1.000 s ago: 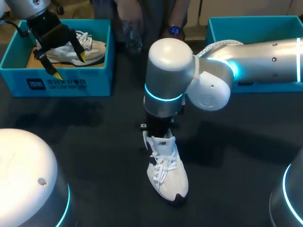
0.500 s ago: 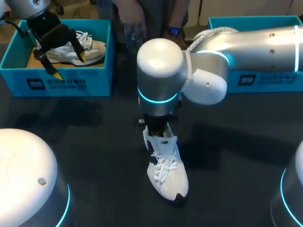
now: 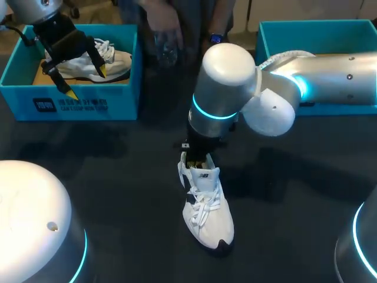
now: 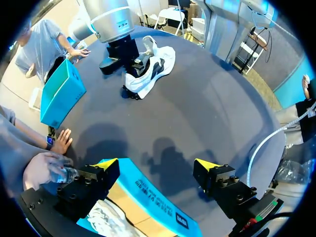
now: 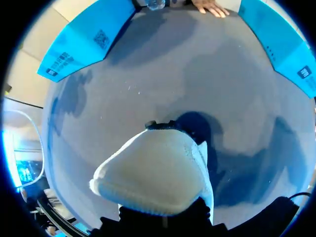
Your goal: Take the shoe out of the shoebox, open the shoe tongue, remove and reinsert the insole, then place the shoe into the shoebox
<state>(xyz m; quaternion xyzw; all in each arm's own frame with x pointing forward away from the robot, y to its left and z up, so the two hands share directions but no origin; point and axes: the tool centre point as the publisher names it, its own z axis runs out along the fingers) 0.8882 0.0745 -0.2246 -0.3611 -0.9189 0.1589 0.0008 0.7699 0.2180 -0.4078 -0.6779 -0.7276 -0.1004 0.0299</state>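
Note:
A white shoe (image 3: 207, 209) lies on the dark table near the middle, toe toward me, tongue raised. My right gripper (image 3: 199, 154) hangs over its heel opening, shut; its fingertips are down inside the shoe, hidden behind the heel in the right wrist view. At the far left my left gripper (image 3: 86, 82) hovers open over the left blue shoebox (image 3: 76, 105), which holds a second white shoe (image 3: 109, 62). In the left wrist view the open gripper (image 4: 157, 165) sits above that box's wall (image 4: 148, 197), far from the shoe on the table (image 4: 148, 69).
A second blue shoebox (image 3: 306, 28) stands at the back right, partly behind my right arm (image 3: 318, 76). A person's hand with a clear bottle (image 3: 166, 44) rests at the table's far edge between the boxes. Open dark tabletop (image 3: 118, 194) surrounds the shoe.
My right arm swung left, then back right, and its gripper stayed low at the heel. The shoe stayed put. The left arm did not move.

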